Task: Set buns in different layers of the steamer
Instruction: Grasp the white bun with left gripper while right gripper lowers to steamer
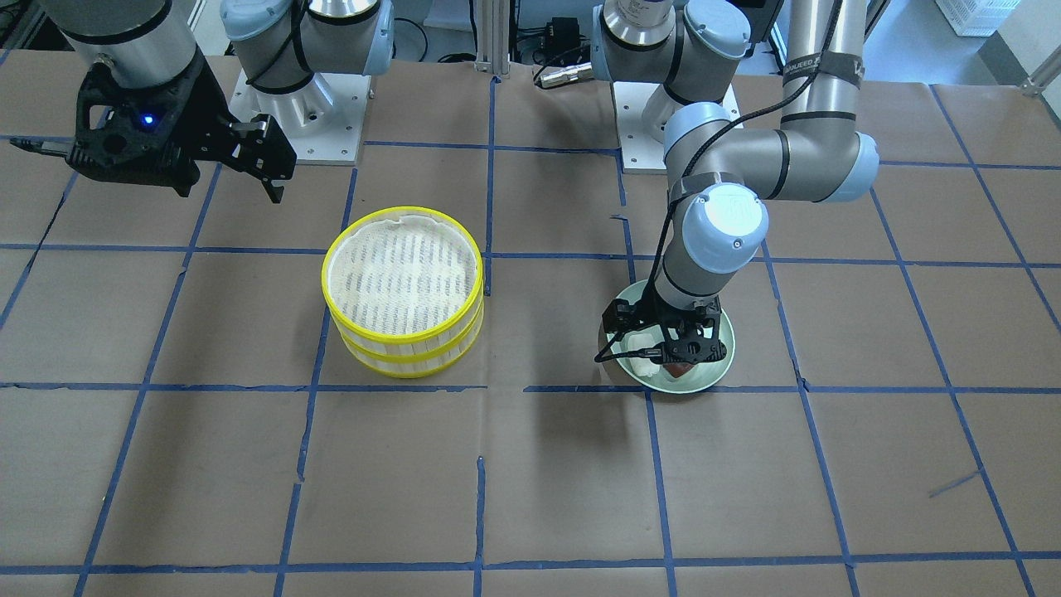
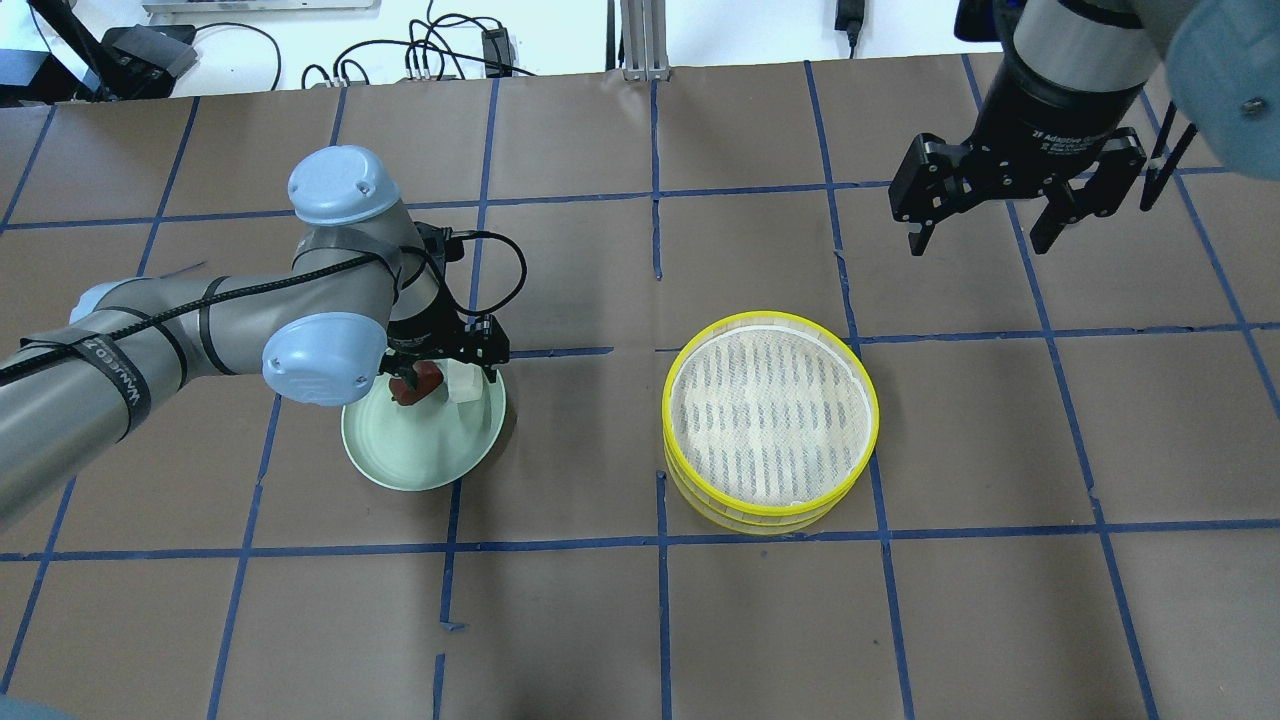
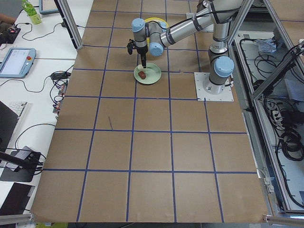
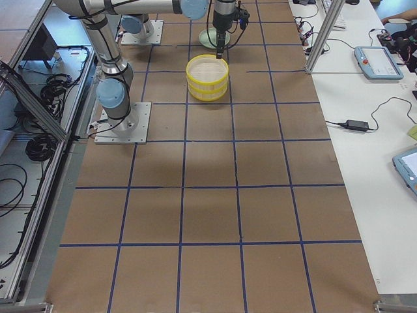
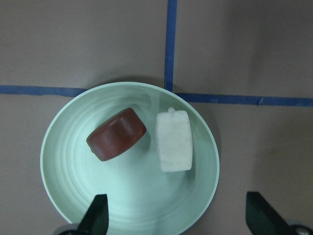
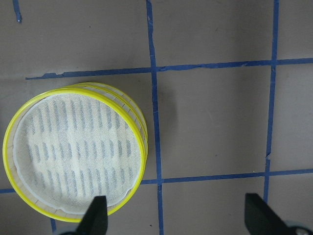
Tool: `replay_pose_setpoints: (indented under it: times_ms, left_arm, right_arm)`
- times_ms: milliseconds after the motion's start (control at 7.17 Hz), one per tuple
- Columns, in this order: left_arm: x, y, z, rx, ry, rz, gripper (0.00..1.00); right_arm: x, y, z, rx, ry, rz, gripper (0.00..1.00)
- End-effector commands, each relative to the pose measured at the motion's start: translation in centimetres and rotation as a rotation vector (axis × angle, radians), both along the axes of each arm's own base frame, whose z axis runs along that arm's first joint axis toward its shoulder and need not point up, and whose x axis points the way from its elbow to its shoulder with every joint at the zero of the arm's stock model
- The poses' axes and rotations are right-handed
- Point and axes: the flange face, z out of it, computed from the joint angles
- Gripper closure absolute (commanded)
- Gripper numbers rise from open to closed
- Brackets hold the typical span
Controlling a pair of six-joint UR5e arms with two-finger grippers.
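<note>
Because the reddish-brown bun (image 5: 116, 134) and cream-white bun (image 5: 174, 141) lie on the green plate (image 5: 63, 147), the left gripper (image 5: 178, 218) hangs spread above them, seemingly to pick one, while the right gripper (image 2: 980, 240) hovers spread near the yellow-rimmed steamer (image 2: 760, 517).

The steamer (image 2: 770, 420) stands mid-table, open above, with bare table (image 2: 640, 620) all round it. The right gripper (image 2: 978, 240) hangs high toward the table's right end, spread wide, well off the steamer. Toward the left end the left gripper (image 5: 178, 215) and the left arm (image 2: 200, 330) crowd the room over the plate (image 5: 63, 186), where the brown bun (image 5: 116, 134) and white bun (image 5: 173, 141) leave only a narrow slot between them.
</note>
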Motion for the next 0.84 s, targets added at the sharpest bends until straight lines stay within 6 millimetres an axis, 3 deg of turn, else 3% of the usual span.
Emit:
replay_pose_setpoints:
  times_ms: [0,279,419,558,698]
  left_arm:
    - [-0.2,-0.6,-1.2,-0.026,0.001,-0.007,0.02]
    - [-0.2,-1.0,-0.6,-0.043,-0.005,-0.008,0.02]
    - [-0.2,-1.1,-0.6,-0.043,-0.004,-0.006,0.08]
    - [-0.4,-1.0,-0.6,-0.041,-0.007,0.000,0.21]
    - [-1.0,-0.7,-0.6,-0.040,-0.012,0.044,0.46]
  right_arm:
    - [0.6,0.2,-5.9,0.013,-0.002,-0.005,0.02]
    - [1.0,0.7,-13.3,-0.034,-0.002,-0.001,0.01]
    - [2.4,1.5,-15.7,-0.085,-0.001,0.033,0.01]
    - [3.6,2.3,-17.8,-0.085,0.000,0.064,0.02]
    - [3.6,2.4,-19.1,-0.085,0.004,0.075,0.02]
